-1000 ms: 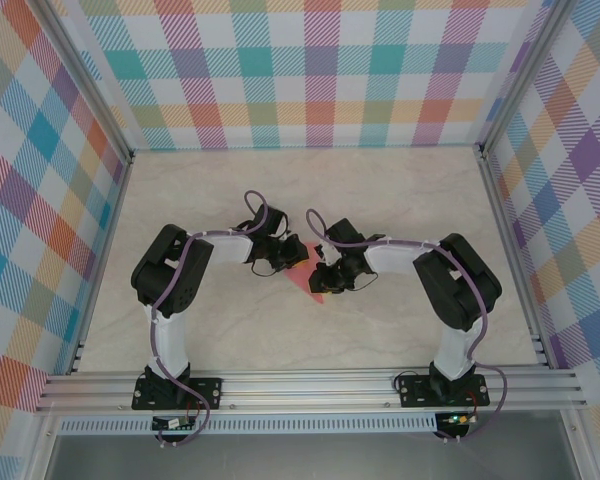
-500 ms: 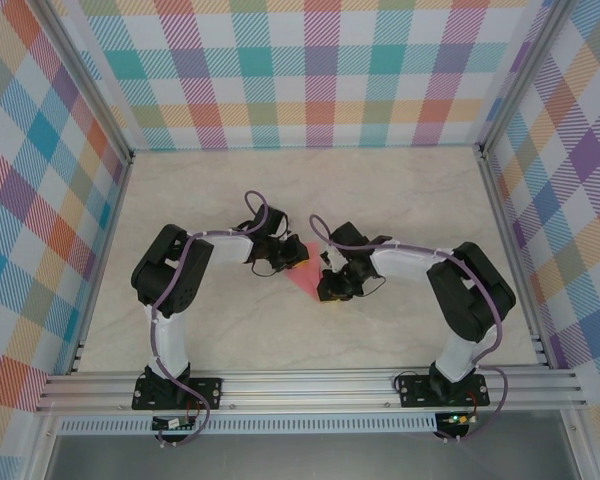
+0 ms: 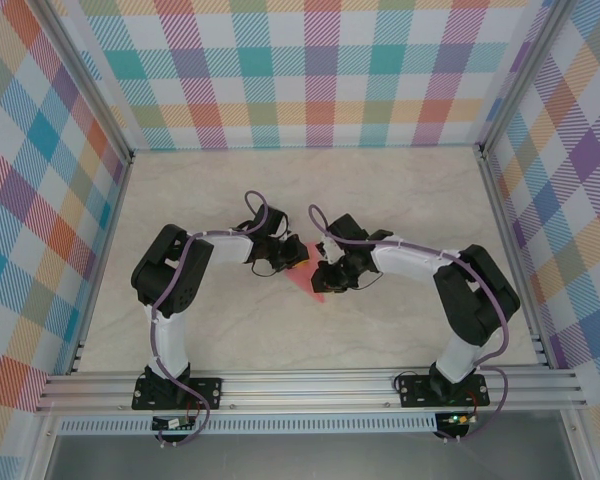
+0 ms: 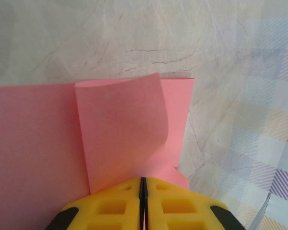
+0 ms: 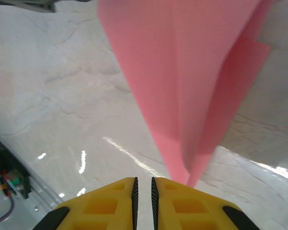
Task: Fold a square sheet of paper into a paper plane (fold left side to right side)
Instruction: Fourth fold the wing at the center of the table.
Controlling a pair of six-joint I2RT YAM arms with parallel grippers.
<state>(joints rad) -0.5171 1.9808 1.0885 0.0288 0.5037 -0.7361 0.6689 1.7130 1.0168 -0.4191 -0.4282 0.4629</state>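
- Top: left end effector (image 3: 288, 258) and right end effector (image 3: 323, 275) face each other mid-counter (image 3: 380, 190), close together. Pink paper (image 3: 308, 283) sits between them, partly hidden under both. One pointed corner sticks out toward the near edge.
- Left wrist: left end effector (image 4: 142, 184) is closed tight, fingers (image 4: 115, 201) meeting at a hairline seam. Paper (image 4: 33, 143) lies flat on the counter (image 4: 86, 38). A flap (image 4: 120, 129) is folded over onto it, loose, with its far edge curled rather than creased flat. The flap's near end runs under the fingertips. Can't tell if it's pinched or just pressed.
- Right wrist: right end effector (image 5: 143, 184) is all but closed, with a thin slit between the fingers and counter (image 5: 53, 96) showing through it. Paper (image 5: 182, 72) is raised off the counter, blurred, close to the lens. It tapers to a point that meets the top of the finger on the view's right. Can't tell if it's gripped there.
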